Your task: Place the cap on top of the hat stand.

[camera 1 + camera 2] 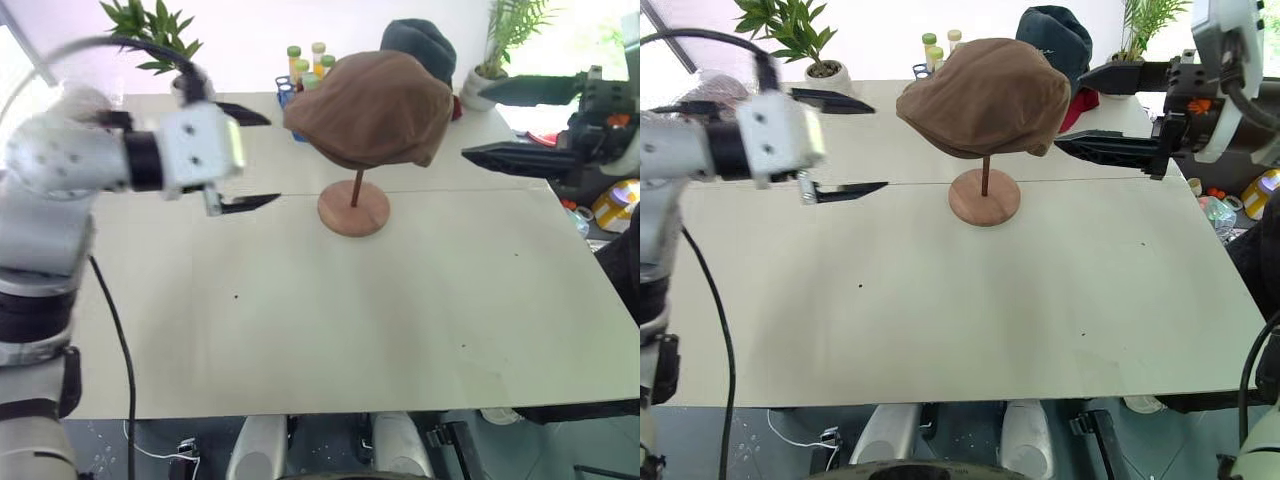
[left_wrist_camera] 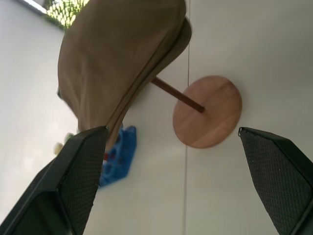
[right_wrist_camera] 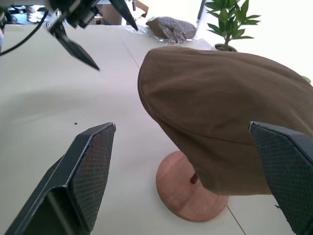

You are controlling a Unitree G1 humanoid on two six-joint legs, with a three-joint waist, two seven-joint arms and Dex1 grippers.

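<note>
cap (image 1: 372, 108) seated on hat stand (image 1: 353, 208), both grippers' jaws apart and empty either side; arms are best drawn away level, brim left untouched.

Head downward; wrists flanking cap (image 1: 372, 108)

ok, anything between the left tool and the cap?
Nothing visible. The cap already sits on the stand; the open left tool hangs beside it over bare table, apart from it.

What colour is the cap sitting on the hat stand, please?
Plain matte brown; the cap shows best in the right wrist view.
</note>
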